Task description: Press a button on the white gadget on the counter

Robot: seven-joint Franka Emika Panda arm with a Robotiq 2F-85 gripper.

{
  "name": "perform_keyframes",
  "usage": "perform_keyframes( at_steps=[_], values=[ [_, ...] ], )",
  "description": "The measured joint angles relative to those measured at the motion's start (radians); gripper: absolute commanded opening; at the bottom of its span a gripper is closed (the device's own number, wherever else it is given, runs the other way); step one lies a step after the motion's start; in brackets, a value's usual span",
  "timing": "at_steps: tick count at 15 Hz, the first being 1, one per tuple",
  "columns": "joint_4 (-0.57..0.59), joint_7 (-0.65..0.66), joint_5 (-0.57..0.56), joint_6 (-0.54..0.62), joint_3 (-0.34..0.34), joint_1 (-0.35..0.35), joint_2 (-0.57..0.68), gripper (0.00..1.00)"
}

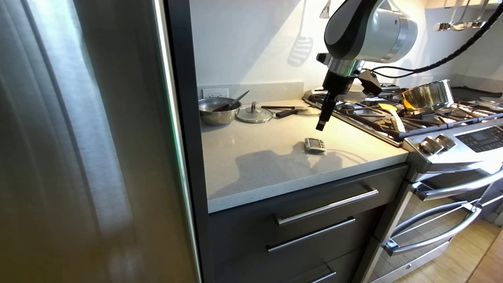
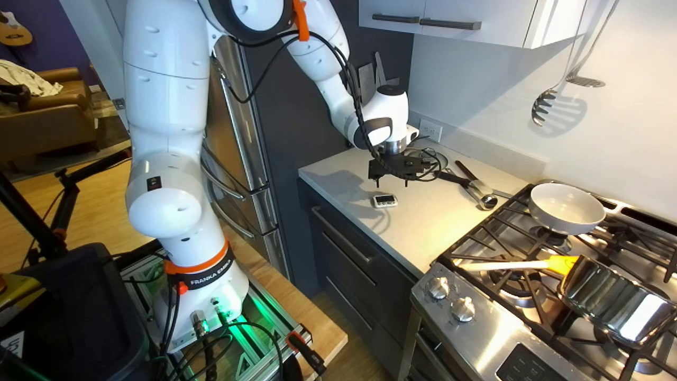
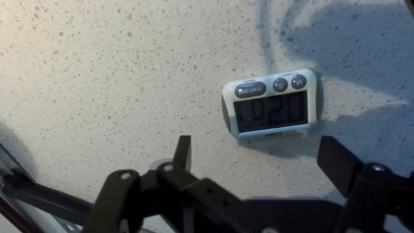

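Though my spread jaws hang near the white timer [image 3: 271, 105] on the worktop [image 3: 129, 84], I judge lowering and pressing remain.

In wrist view we've the white gadget [image 3: 273, 111] nr 3 o'clock: smooth plastic, glossy btns [image 3: 250, 90]; table [image 3: 129, 81], smooth speckled stone-look; claw [image 3: 257, 150] approx 5 o'clock, matt. In an exterior view we see fridge door [image 1: 94, 149], 9 o'clock, brushed-look metal; drawers [image 1: 298, 227], 5 o'clock, matt w/ metal handles [image 1: 328, 207]. In an exterior view, glossy arm [image 2: 169, 106], 10 o'clock; polished steel pot [image 2: 616, 301], approx 4.
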Motion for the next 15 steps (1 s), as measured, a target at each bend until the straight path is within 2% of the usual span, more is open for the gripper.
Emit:
perform_keyframes(
  at_steps=[15],
  values=[
    [-0.014, -0.031, -0.013, -0.018, -0.03, 0.041, -0.054, 1.0]
  ],
)
